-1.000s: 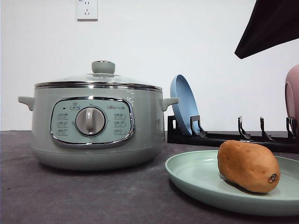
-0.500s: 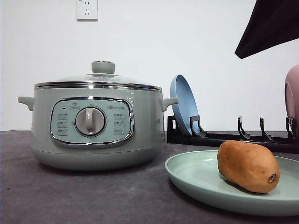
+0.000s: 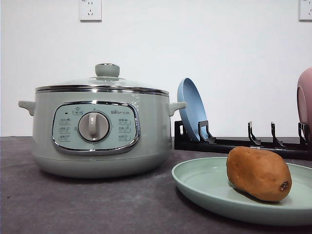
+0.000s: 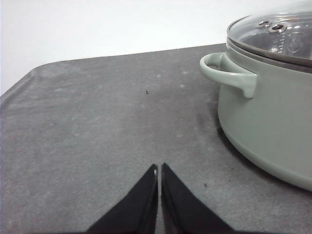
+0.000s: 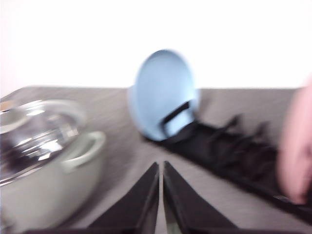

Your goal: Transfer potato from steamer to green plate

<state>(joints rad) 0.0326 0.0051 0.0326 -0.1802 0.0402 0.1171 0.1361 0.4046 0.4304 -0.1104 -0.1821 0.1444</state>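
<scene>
**Potato lies on the green plate, both claws pressed together**

The potato (image 3: pixel 259 173) rests on its side inside the green plate (image 3: pixel 204 187), toward the plate's right part, with its small dark spot turned to the front. It touches the plate's floor and nothing holds it. By this picture, the transfer looks complete, because the potato is on the plate and not in the steamer.

The steamer (image 3: pixel 100 129) stands to the left of the plate, apart from it, with its glass lid (image 3: pixel 103 82) closed on top. A closed lid suggests that nothing more has to come out of the pot.

The left gripper (image 4: pixel 159 170) has its 2 fingers pressed together and holds nothing; it hangs over the bare table (image 4: pixel 97 126), beside the steamer's side handle (image 4: pixel 228 73). The right gripper (image 5: pixel 161 169) is also pressed together and empty, and it faces the blue plate (image 5: pixel 162 92). That view is blurred, so small details cannot be read.

Counted: 1 potato, 1 steamer with 2 side handles, 1 green plate, 1 blue plate standing upright in 1 black rack (image 3: pixel 243 142), and 1 pink plate (image 3: pixel 305 105) at the right edge. There are 2 wall sockets.
</scene>
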